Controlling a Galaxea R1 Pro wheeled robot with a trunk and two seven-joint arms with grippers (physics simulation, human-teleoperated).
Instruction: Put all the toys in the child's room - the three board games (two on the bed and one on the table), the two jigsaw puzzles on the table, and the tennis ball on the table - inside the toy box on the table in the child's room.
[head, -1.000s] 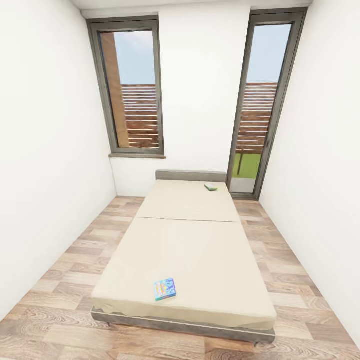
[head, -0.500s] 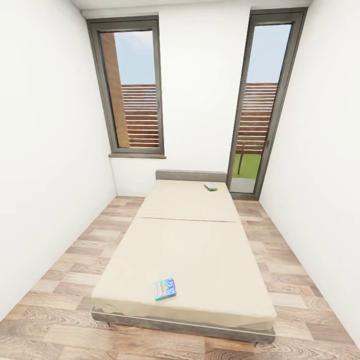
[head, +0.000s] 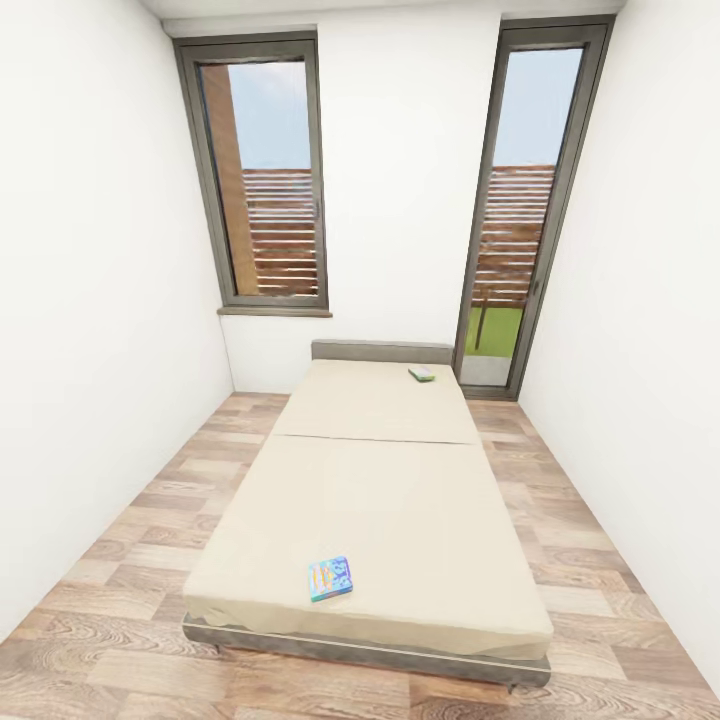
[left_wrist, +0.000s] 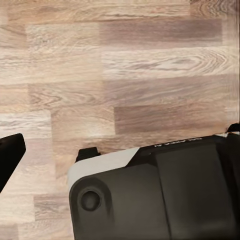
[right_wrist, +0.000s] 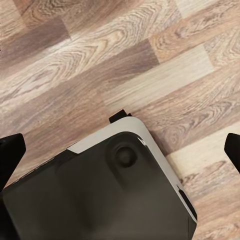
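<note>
left claw: fingertips spread wide, nothing held, hanging over the robot's base and plank floor
right claw: spread too, empty
bed: blue board game near the foot, green board game by the headboard
changed: nothing; view and games as a second ago
meaning: approach not begun
</note>
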